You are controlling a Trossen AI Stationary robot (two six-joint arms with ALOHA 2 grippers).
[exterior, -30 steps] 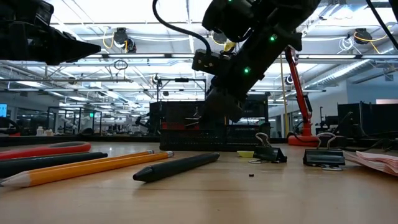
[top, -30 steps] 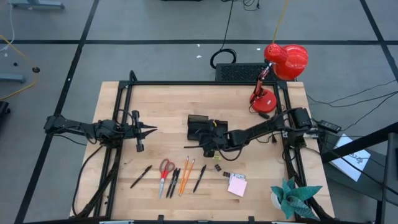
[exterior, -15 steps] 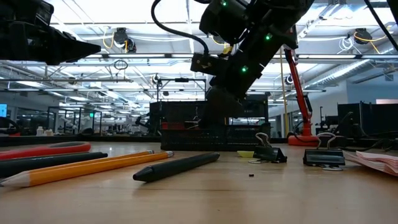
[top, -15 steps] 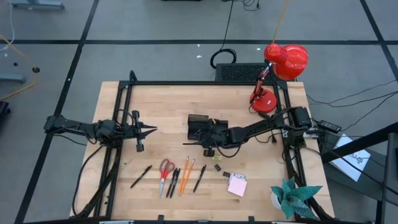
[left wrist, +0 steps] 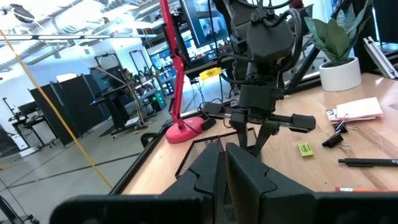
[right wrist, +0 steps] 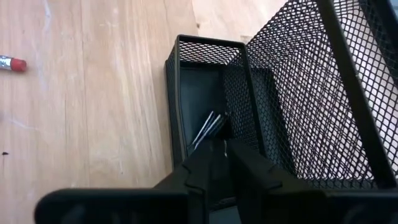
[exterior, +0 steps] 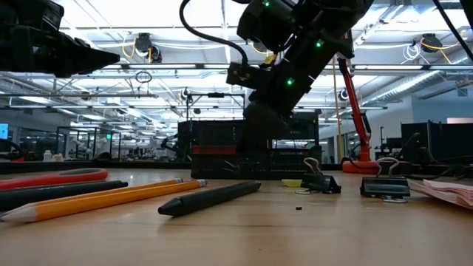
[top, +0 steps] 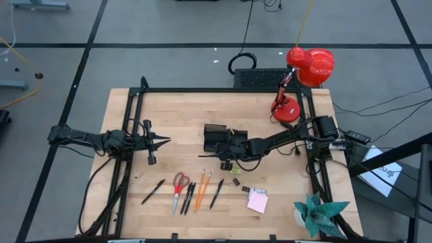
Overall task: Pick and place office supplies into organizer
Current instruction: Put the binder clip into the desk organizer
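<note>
The right pincer (top: 227, 154) hung directly over the black wire-mesh organizer (top: 217, 138) near the middle of the pale wooden surface (top: 175, 115), its fingers drawn narrow — in the right wrist view they pointed into a low compartment where a tiny black clip (right wrist: 209, 127) with silver wire handles lay, and whether they touched that clip could not be told. The left pincer (top: 162, 141) waited at nine o'clock of the organizer, well apart, its fingers pressed together and holding nothing. Toward six o'clock lay the rest of the supplies: red-handled scissors (top: 179, 185), two orange pencils (top: 202, 189), several black pens (top: 188, 197), two more black clips (top: 236, 181), a pink sticky-note pad (top: 257, 200), and — seen in the left wrist view — a small yellow piece (left wrist: 305, 149).
</note>
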